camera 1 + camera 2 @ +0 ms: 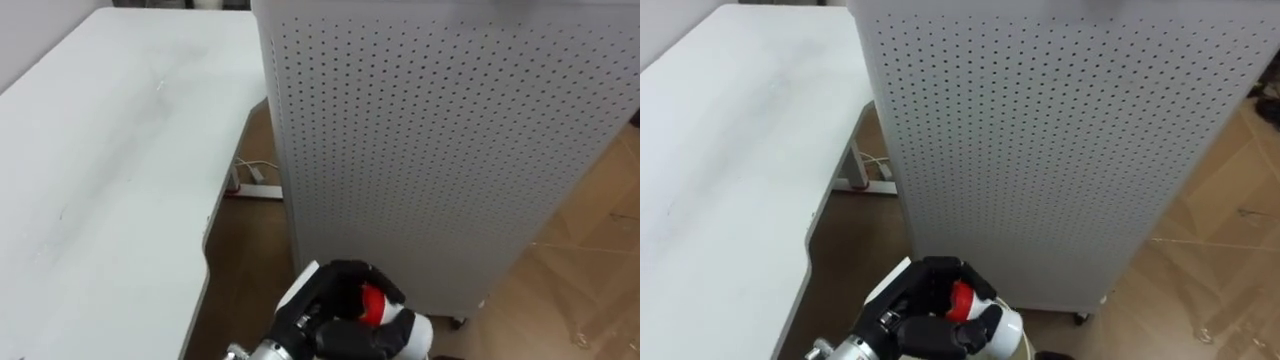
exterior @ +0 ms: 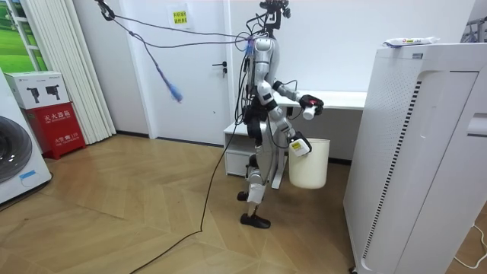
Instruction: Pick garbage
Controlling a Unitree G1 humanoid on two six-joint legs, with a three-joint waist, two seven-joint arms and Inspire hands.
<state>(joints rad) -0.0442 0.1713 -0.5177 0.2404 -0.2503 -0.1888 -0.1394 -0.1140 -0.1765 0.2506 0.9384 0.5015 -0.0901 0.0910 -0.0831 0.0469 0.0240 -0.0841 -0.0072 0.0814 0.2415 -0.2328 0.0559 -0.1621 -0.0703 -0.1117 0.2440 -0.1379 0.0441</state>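
Red-capped bottle [image 1: 398, 326], gripped in left robot hand [image 1: 335, 305]

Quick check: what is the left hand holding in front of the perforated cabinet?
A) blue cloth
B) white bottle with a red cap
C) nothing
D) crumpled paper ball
B: the left hand curls its fingers round a white bottle with a red cap, low in front of the perforated grey cabinet.

Print on yellow notice [image 2: 179, 15], red box [image 2: 58, 122]; only the box's legible.
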